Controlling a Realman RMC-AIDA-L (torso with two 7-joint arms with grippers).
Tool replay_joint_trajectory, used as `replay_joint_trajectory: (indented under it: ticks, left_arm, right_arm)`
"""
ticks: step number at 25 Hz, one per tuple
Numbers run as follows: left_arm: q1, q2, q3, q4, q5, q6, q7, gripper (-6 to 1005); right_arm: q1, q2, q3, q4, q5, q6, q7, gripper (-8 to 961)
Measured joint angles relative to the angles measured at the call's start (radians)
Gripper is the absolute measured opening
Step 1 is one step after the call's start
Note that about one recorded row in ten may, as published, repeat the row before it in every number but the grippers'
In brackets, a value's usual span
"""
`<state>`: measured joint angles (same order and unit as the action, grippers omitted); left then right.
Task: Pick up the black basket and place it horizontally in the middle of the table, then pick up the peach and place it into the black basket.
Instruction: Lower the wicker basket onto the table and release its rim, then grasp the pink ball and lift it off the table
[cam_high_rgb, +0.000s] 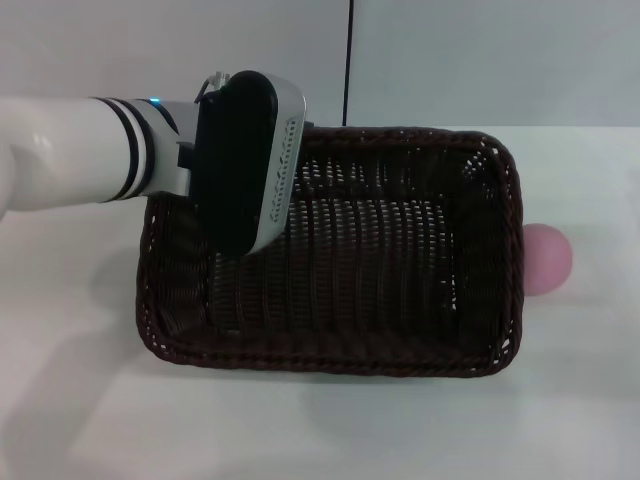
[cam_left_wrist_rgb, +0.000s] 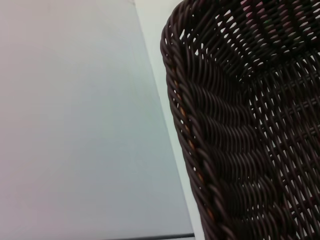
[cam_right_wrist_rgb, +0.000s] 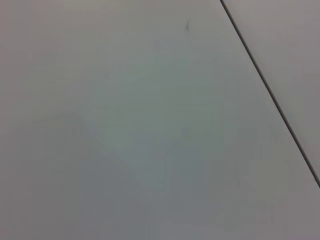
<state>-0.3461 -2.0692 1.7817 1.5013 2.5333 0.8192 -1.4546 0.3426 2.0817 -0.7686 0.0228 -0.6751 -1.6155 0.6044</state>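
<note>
One step looks done: the black basket lies lengthwise mid-table. The peach waits outside, toward the right edge. The left gripper is at the basket's left end; grip state unclear.

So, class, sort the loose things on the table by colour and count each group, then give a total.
Black: 1, the black basket
Pink: 1, the peach, beside the basket's right end
Total: 2, on the white table

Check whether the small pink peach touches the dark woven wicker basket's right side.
Cannot tell: in the head view the basket's rim hides the peach's near edge.
</note>
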Motion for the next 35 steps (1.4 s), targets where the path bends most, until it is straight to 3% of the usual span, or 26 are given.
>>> replay_joint_trajectory:
  ticks: [7,12,23,28,31,32,33,35]
  left_arm:
    - [0.008,0.001,0.005,-0.008,0.003,-0.014,-0.003,341]
    - [0.016,0.003,-0.002,-0.008,0.005,-0.012,-0.011,495]
    - [0.039,0.002,-0.02,0.015,-0.007,-0.047,-0.05,710]
    - [0.104,0.003,-0.233,0.083,-0.369,-0.094,-0.043,736]
    - [0.146,0.006,-0.357,0.05,-0.687,-0.082,0.02,735]
    - [0.16,0.007,-0.386,0.029,-0.774,-0.069,0.046,735]
    - [0.177,0.007,-0.427,-0.002,-0.898,-0.035,0.075,735]
    - [0.192,0.006,-0.486,-0.052,-1.024,0.029,0.092,735]
  right_arm:
    - [0.006,0.0,0.004,0.0,0.0,0.017,0.0,612]
    - [0.012,0.0,0.004,0.0,0.0,0.023,0.0,612]
    - [0.017,-0.003,0.001,-0.007,0.0,0.039,0.0,611]
    - [-0.025,-0.019,-0.019,-0.096,-0.08,0.04,0.067,611]
    - [-0.09,-0.039,-0.023,-0.272,-0.236,0.066,0.215,611]
    - [-0.136,-0.053,-0.016,-0.439,-0.375,0.096,0.373,611]
    - [-0.136,-0.053,-0.016,-0.439,-0.375,0.096,0.373,611]
    - [-0.172,-0.067,0.004,-0.614,-0.533,0.12,0.562,611]
